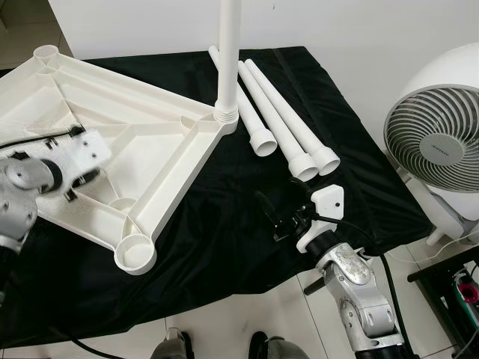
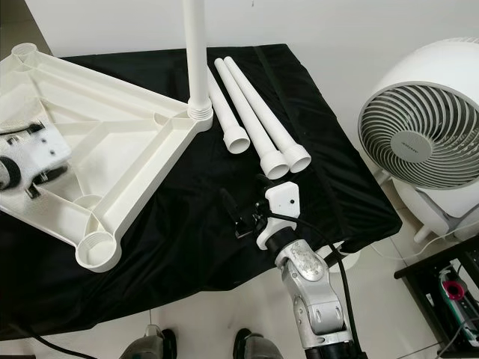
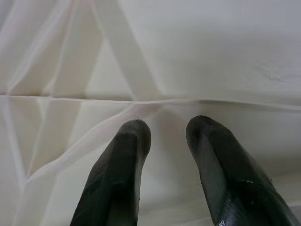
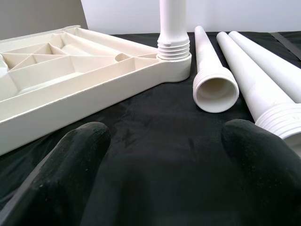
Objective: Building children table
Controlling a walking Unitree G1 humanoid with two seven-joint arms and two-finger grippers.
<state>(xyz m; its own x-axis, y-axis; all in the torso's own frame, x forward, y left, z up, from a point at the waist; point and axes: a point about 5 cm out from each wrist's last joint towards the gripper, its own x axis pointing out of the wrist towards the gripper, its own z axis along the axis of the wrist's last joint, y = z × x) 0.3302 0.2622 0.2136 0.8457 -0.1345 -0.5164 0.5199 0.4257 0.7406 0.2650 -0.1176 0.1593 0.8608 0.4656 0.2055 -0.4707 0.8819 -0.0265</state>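
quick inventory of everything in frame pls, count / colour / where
tabletop: 1, white plastic, upside down with ribs up, on the left of the cloth
screwed-in leg: 1, white, standing upright in the tabletop's corner socket
loose legs: 3, white, lying side by side on the cloth, right of the upright leg, open threaded ends toward the robot
cloth: 1, black, covering the work surface
fan: 1, white with grey grille, on the floor at the right
rack: 1, dark, lower right corner, partly cut off
shoes: 2, dark, bottom edge on the floor tiles
left gripper: 1, black fingers, slightly apart, over the tabletop's underside
right gripper: 1, black fingers, open, low over the cloth, facing the loose legs
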